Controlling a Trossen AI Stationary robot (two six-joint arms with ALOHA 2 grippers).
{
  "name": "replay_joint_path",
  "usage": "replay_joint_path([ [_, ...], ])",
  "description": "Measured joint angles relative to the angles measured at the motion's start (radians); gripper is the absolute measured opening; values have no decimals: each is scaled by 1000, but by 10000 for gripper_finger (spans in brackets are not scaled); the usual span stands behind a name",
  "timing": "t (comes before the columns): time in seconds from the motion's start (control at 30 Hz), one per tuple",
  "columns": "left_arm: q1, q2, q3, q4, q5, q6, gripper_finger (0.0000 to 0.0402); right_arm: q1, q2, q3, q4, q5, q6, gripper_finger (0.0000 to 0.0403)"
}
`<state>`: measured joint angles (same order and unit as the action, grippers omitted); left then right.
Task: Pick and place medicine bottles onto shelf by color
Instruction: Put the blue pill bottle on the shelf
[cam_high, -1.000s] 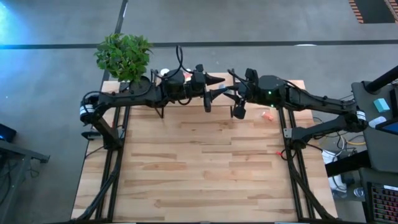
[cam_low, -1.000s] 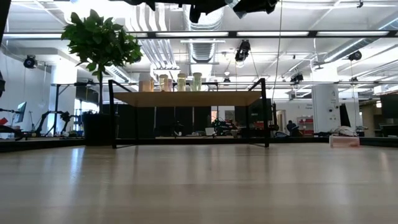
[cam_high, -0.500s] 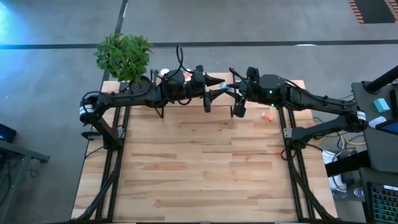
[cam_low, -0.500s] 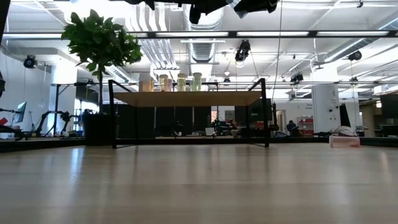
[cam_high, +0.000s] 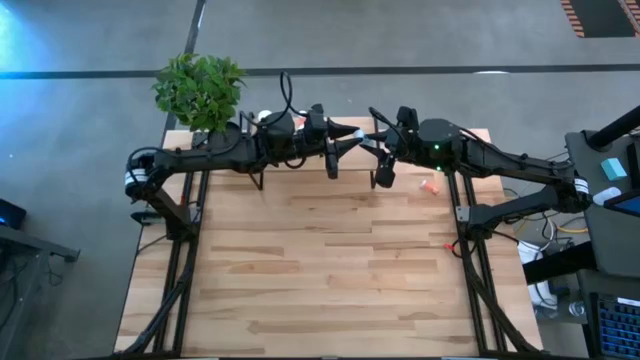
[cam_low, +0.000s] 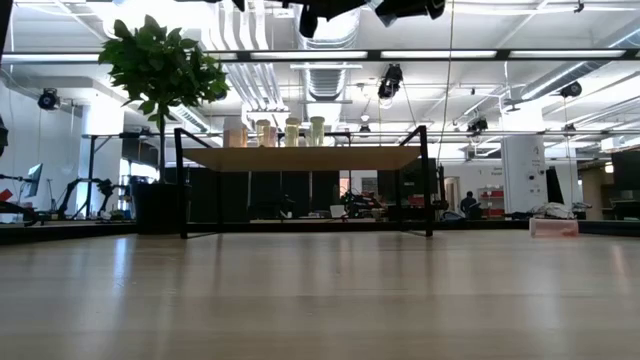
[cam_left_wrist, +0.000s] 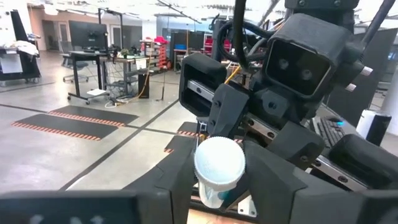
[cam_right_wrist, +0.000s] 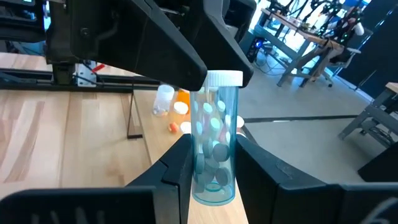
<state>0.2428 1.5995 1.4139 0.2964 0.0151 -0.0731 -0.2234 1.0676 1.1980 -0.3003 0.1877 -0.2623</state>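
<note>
Above the shelf (cam_low: 300, 158) at the counter's (cam_high: 330, 260) far edge, the left gripper (cam_left_wrist: 219, 190) fingers are narrowing onto the white cap of the blue-green bottle (cam_right_wrist: 212, 149), which the right gripper (cam_right_wrist: 208, 168) is clamping, suggesting a mid-air handover.

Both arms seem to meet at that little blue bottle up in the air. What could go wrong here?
The blue bottle hangs in the right arm's jaws, the left arm's at its cap. A mistimed handover could drop it onto the shelf, perhaps toppling the bottles there.
</note>
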Motion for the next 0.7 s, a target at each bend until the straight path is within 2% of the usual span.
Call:
replay_joint_path([
  [0.5, 1, -12, 0, -41, 1, 0, 105, 1, 1, -2, 0, 15, 35, 93],
  [0.7, 5, -12, 0, -53, -2, 1, 104, 0, 1, -2, 0, 29, 43, 129],
])
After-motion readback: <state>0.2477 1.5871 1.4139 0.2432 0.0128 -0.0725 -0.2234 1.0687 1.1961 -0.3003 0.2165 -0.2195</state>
